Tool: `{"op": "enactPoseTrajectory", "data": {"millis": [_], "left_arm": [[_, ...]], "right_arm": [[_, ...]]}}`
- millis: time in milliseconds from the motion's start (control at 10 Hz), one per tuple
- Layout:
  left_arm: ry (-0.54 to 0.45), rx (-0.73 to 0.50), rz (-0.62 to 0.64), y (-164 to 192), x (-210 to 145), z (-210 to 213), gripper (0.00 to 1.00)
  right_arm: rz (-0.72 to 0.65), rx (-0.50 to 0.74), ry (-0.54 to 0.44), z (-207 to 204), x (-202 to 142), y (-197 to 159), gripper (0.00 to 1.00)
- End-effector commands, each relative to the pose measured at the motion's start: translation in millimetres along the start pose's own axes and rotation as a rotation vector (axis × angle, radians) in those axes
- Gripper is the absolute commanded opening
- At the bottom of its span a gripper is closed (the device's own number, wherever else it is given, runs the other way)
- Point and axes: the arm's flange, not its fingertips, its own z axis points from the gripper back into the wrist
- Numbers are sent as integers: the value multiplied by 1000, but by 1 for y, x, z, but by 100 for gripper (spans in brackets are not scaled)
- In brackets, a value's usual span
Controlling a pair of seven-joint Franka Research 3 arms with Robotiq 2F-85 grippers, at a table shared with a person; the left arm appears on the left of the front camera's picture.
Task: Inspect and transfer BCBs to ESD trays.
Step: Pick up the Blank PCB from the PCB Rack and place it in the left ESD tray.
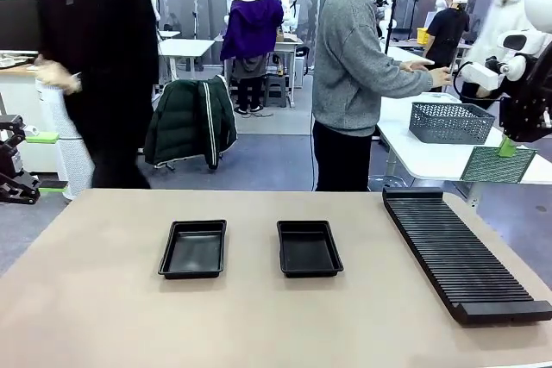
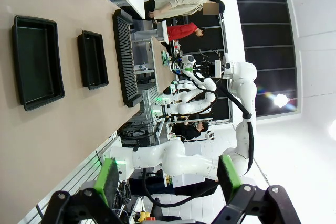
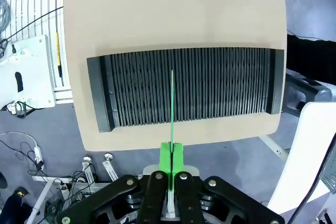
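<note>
A BCB (image 1: pixel 496 165) is held clamped in the right jaws over the slotted rack (image 3: pixel 210 85) — the left jaws are spread apart.

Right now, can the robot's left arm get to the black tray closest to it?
Probably yes. The left gripper is open and empty, and the near ESD tray lies empty with only bare table before it. The right gripper holds its BCB away over by the rack.
</note>
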Motion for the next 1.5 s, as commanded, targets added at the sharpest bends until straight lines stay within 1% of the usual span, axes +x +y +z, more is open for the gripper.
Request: {"op": "enactPoseTrajectory", "data": {"millis": [0,1000,1200,1400], "left_arm": [[-3,0,0,0,0,1,100],[-3,0,0,0,0,1,100],[-3,0,0,0,0,1,100],[-3,0,0,0,0,1,100]], "right_arm": [[2,0,3,0,2,0,1],[1,0,0,0,0,0,1],[-122,51,-57,3,45,-2,1],[-278,91,-101,3,99,-5,1]]}}
